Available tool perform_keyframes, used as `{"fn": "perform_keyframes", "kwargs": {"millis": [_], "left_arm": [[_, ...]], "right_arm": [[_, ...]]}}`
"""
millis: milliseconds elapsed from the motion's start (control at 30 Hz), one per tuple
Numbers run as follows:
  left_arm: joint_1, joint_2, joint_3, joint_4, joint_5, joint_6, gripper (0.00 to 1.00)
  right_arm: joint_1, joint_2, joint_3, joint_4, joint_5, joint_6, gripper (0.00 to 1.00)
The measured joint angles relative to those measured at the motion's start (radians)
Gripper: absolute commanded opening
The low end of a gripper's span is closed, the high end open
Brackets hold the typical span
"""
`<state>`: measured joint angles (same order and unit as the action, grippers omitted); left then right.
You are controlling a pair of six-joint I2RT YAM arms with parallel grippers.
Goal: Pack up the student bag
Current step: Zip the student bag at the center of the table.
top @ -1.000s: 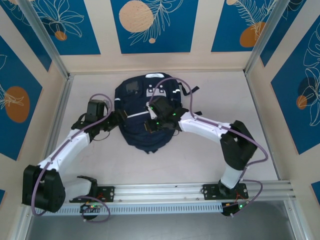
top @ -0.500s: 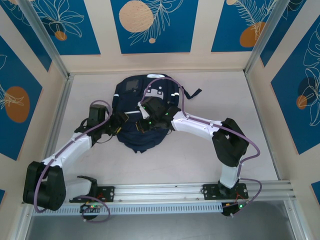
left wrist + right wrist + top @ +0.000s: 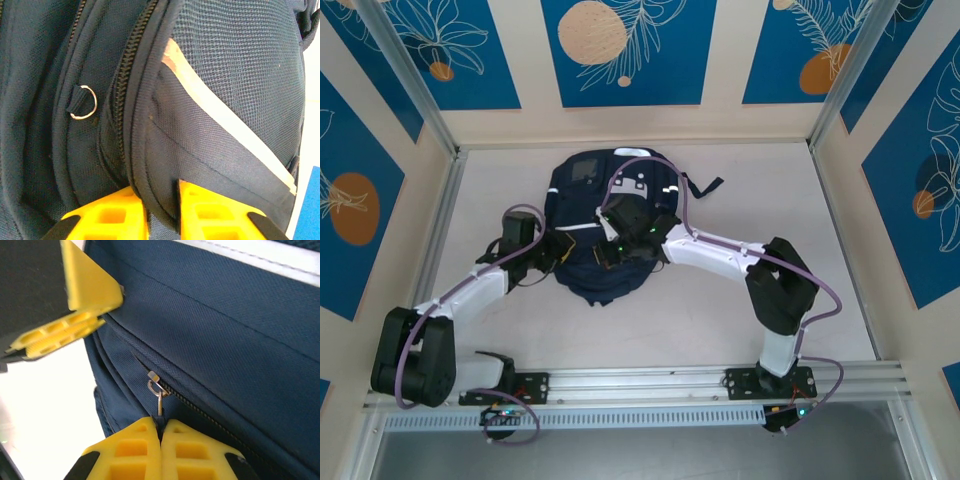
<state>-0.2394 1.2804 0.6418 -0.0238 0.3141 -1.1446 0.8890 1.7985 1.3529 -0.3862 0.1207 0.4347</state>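
The left hand [image 3: 162,192] has just clenched. A second ago it stood wide beside the student bag [image 3: 575,200]; now its yellow fingers [image 3: 110,210] pinch a fold of navy fabric alongside the zip track, at the bag's 8 o'clock edge. The right hand [image 3: 161,427] stays clamped on the zipper pull [image 3: 159,395], just toward 6 o'clock of the bag's middle. With the fabric braced, the zip can probably be drawn without dragging the bag, which has slid slightly toward 9 o'clock. The bag lies flat, just toward 12 o'clock of the middle of the pale counter [image 3: 740,330]. Blue panels [image 3: 620,50] with orange discs and white leaves line the cream walls, and a metal rail [image 3: 650,380] runs along 6 o'clock.
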Motion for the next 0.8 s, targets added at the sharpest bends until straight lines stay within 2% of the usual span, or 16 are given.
{"fn": "perform_keyframes", "kwargs": {"millis": [267, 467, 800], "left_arm": [[-0.003, 0.000, 0.000, -0.003, -0.015, 0.030, 0.04], [-0.005, 0.000, 0.002, -0.010, -0.031, 0.071, 0.00], [-0.007, 0.000, 0.021, -0.056, -0.042, 0.148, 0.00]], "right_arm": [[-0.051, -0.123, -0.077, -0.103, 0.097, -0.081, 0.00], [-0.121, -0.145, -0.085, -0.174, 0.108, -0.104, 0.00], [-0.214, -0.141, -0.071, -0.232, 0.077, -0.175, 0.00]]}}
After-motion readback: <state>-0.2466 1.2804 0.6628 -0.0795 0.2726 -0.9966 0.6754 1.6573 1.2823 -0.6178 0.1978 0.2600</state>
